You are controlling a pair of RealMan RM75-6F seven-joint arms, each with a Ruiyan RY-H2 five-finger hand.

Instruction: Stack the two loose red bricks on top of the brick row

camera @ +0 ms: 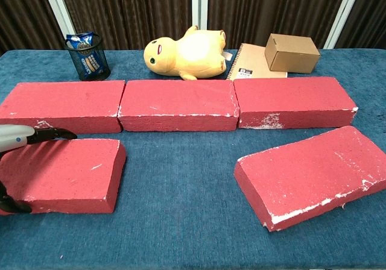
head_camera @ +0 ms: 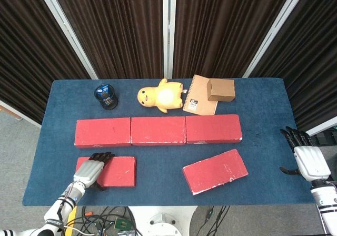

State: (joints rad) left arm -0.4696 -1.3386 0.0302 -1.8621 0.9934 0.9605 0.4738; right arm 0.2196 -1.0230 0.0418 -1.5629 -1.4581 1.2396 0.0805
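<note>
Lying in front of the three-brick row point(head_camera: 158, 130) are two loose bricks: left loose brick point(head_camera: 113, 171) gripped by left hand point(head_camera: 90, 170); right loose brick point(head_camera: 215, 171) angled. Right hand point(head_camera: 309, 160) open, at the table point(head_camera: 263, 99) edge.

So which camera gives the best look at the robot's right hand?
The head view: the right hand shows whole there, beyond the table's right edge, fingers spread and holding nothing. The chest view does not show it at all.

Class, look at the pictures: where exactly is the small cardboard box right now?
In the head view the cardboard box sits at the table's far edge, right of centre, resting on the spiral notebook, behind the right-hand brick of the brick row.
</note>
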